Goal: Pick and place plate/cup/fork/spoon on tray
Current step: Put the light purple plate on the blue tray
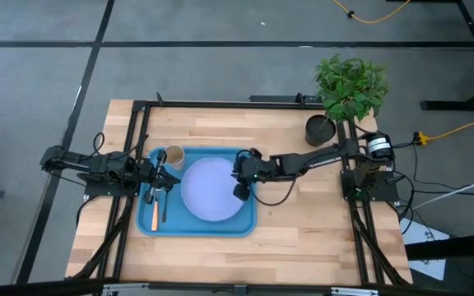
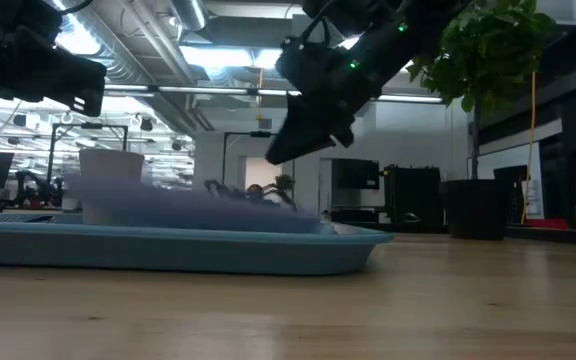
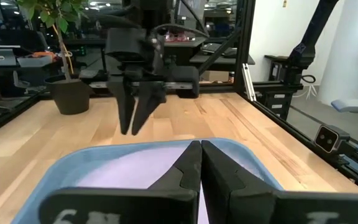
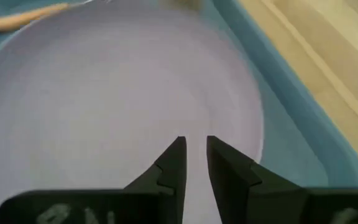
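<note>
The blue tray (image 1: 200, 233) lies left of the table's centre. On it are the lavender plate (image 1: 212, 191), the tan cup (image 1: 174, 156) upright at its far left corner, the orange-handled fork (image 1: 154, 215) and the dark spoon (image 1: 164, 201) along its left side. My left gripper (image 3: 201, 148) is shut and empty above the tray's left part (image 1: 161, 177). My right gripper (image 4: 195, 143) hangs above the plate's right edge (image 1: 240, 182), clear of it in the low view (image 2: 288, 150). Its fingers are shut but for a narrow slit, and empty.
A black pot with a green plant (image 1: 321, 129) stands at the table's far right and shows in the left wrist view (image 3: 70, 93). Bare wood lies right of and in front of the tray (image 1: 319, 230). Black frame rails run along the table's sides.
</note>
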You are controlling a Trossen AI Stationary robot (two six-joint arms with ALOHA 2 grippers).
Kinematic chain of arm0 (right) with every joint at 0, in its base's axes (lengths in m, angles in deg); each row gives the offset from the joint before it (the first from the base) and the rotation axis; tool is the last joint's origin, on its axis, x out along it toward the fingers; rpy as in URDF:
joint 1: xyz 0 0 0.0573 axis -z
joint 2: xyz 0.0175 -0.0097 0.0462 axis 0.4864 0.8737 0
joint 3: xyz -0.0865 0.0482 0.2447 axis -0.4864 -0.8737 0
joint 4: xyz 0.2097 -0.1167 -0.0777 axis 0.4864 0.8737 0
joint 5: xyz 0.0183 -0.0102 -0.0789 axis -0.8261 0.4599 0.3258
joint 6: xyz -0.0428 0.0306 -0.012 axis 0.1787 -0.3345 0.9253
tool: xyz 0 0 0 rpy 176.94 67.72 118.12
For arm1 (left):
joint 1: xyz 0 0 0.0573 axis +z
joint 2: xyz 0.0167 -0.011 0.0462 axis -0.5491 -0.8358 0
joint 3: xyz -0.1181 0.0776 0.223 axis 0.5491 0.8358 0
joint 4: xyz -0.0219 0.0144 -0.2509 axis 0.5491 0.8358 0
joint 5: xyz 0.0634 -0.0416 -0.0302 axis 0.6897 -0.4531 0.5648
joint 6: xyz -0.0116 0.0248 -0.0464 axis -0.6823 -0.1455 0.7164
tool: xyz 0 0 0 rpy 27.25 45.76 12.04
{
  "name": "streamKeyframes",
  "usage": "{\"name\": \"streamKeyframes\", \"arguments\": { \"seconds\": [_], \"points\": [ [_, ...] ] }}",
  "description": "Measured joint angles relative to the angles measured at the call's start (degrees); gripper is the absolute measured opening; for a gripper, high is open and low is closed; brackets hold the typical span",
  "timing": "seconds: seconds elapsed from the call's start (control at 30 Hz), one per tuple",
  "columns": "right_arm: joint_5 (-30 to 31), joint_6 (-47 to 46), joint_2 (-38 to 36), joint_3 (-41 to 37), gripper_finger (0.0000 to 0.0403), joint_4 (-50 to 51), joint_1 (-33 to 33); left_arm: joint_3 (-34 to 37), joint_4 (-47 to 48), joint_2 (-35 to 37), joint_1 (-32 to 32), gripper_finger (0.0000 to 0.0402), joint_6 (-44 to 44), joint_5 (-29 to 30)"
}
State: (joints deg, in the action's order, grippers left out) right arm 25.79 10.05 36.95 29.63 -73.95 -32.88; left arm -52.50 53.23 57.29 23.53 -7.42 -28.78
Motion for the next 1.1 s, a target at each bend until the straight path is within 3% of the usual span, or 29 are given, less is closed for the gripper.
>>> {"name": "streamKeyframes", "arguments": {
  "seconds": [0.23, 0.43, 0.63, 0.83, 1.1],
  "points": [
    [16.62, -3.04, -0.07, -0.04, 0.0054, 7.53, -1.15, 0.00, 0.00, 0.00, 0.00, 0.0000, 0.00, 0.01],
    [7.74, -2.32, 3.21, -0.10, 0.0042, 5.57, 0.00, 0.02, 0.00, 0.00, 0.00, 0.0000, 0.00, 0.02],
    [6.53, 1.10, 3.95, -0.09, 0.0033, -1.34, 0.01, 0.02, 0.00, 0.00, -0.01, 0.0000, 0.02, 0.02],
    [-6.24, 3.34, 5.09, -0.04, 0.0031, -2.76, 0.00, 0.01, 0.00, 0.00, 0.00, 0.0000, 0.01, 0.02],
    [-5.37, 2.84, 6.24, -0.10, 0.0031, -2.52, -0.22, 0.02, 0.00, 0.00, 0.01, 0.0000, 0.02, 0.02]
  ]
}}
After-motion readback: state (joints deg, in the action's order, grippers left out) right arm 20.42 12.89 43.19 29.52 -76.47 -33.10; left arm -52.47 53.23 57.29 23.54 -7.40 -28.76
